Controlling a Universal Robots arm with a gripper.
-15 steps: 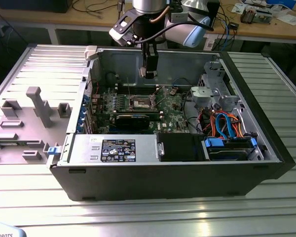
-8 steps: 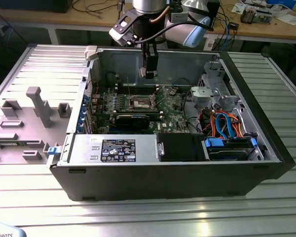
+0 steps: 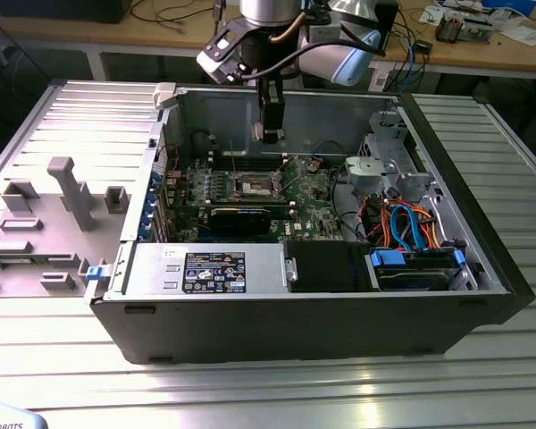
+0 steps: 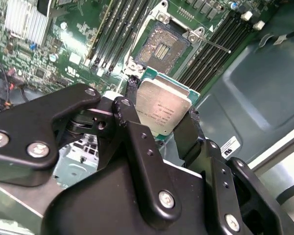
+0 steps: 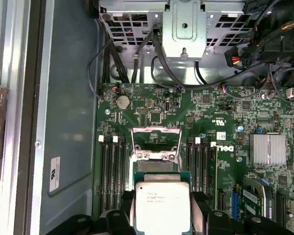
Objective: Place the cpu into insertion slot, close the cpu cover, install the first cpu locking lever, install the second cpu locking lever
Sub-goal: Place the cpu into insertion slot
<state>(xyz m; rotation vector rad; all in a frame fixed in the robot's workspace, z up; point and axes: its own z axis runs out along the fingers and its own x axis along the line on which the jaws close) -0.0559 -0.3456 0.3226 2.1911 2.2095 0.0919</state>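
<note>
**Robot claw holding a computer chip above an open socket**

Exterior view: an open computer case (image 3: 295,331) lies on a ribbed metal table (image 3: 250,393). The claw (image 3: 270,134) hangs down into the case. It is above the socket (image 3: 255,188) on the green board (image 3: 313,210) and clear of it.

Second wrist view: the claw (image 4: 160,108) is closed on the chip (image 4: 164,110). One black finger (image 4: 188,132) presses on each of two opposite edges, and the chip's grey metal face is towards the camera. The chip hangs above the socket (image 4: 162,45) and apart from it, not yet seated. The socket's dark centre lies uncovered.

First wrist view: the chip (image 5: 162,205) sits level between the fingers, just short of being over the socket. The silver cover (image 5: 156,130) is swung up on the side of the socket away from the chip.

The chip looks light, thin and stiff, so the weight should be no trouble. It is probably fragile, as are the socket's contacts, and the smooth metal could slip. The edge hold seen here seems the right one, since it keeps the fingers off both flat sides.
</note>
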